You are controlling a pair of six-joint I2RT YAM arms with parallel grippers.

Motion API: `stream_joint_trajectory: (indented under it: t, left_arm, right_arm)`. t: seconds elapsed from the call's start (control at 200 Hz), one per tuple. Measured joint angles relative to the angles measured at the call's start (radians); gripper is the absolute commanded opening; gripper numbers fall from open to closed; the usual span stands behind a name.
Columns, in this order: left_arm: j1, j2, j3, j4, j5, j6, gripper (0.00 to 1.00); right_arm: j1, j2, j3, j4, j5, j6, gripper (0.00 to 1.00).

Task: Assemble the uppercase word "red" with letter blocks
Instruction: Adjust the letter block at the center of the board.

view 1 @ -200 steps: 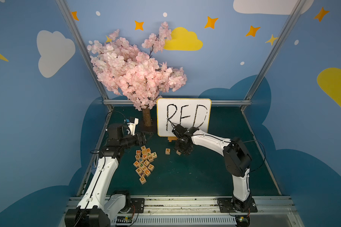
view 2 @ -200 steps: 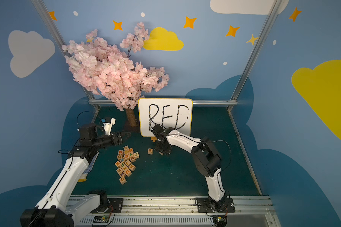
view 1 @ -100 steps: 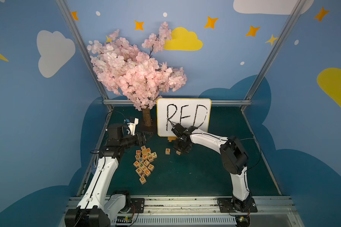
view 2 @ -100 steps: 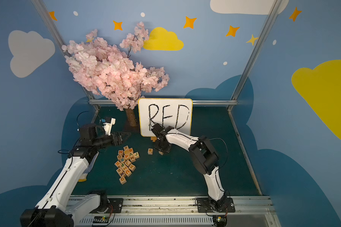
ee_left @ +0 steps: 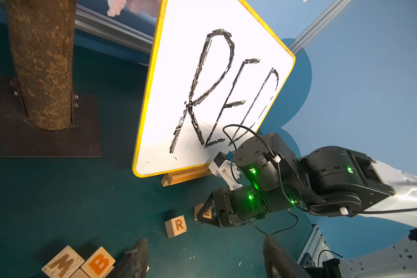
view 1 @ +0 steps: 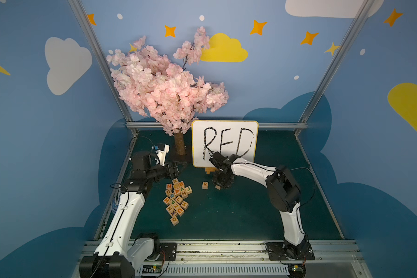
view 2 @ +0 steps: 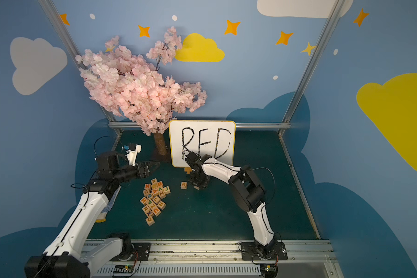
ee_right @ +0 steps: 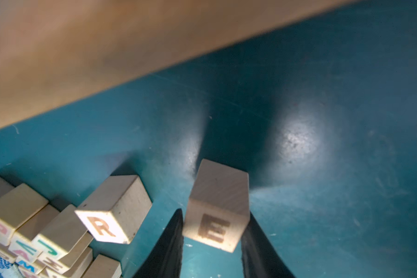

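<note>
Wooden, a cube with no long axis: the E block [ee_right: 217,216] is clamped in my right end effector [ee_right: 214,214], its orange E face turned up. It sits just beside the R block [ee_right: 113,214], which also faces up and reads the same way, on the green surface [ee_right: 298,96] in front of the board [view 1: 224,142]. My left end effector [ee_left: 205,240] hangs spread and empty near the far end of the pile [view 1: 177,199].
</note>
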Motion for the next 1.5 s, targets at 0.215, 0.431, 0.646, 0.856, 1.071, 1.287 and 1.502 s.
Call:
stream_joint_trajectory:
  t: [0.215, 0.431, 0.646, 0.856, 1.071, 1.287, 1.502]
  left_arm:
    - [0.000, 0.000, 0.000, 0.000, 0.000, 0.000, 0.74]
    - [0.000, 0.000, 0.000, 0.000, 0.000, 0.000, 0.74]
    - [0.000, 0.000, 0.000, 0.000, 0.000, 0.000, 0.74]
    - [0.000, 0.000, 0.000, 0.000, 0.000, 0.000, 0.74]
    - [0.000, 0.000, 0.000, 0.000, 0.000, 0.000, 0.74]
    - [0.000, 0.000, 0.000, 0.000, 0.000, 0.000, 0.74]
    - [0.000, 0.000, 0.000, 0.000, 0.000, 0.000, 0.74]
  right_arm:
    - [0.000, 0.000, 0.003, -0.015, 0.007, -0.014, 0.33]
    - [0.002, 0.017, 0.039, -0.060, 0.027, -0.050, 0.21]
    - [0.021, 0.049, 0.137, -0.154, 0.095, -0.132, 0.20]
    - [0.033, 0.061, 0.159, -0.190, 0.097, -0.189, 0.19]
    - [0.036, 0.079, 0.159, -0.212, 0.097, -0.213, 0.19]
    - [0.036, 0.079, 0.159, -0.216, 0.097, -0.234, 0.24]
    - [0.035, 0.084, 0.159, -0.210, 0.097, -0.241, 0.28]
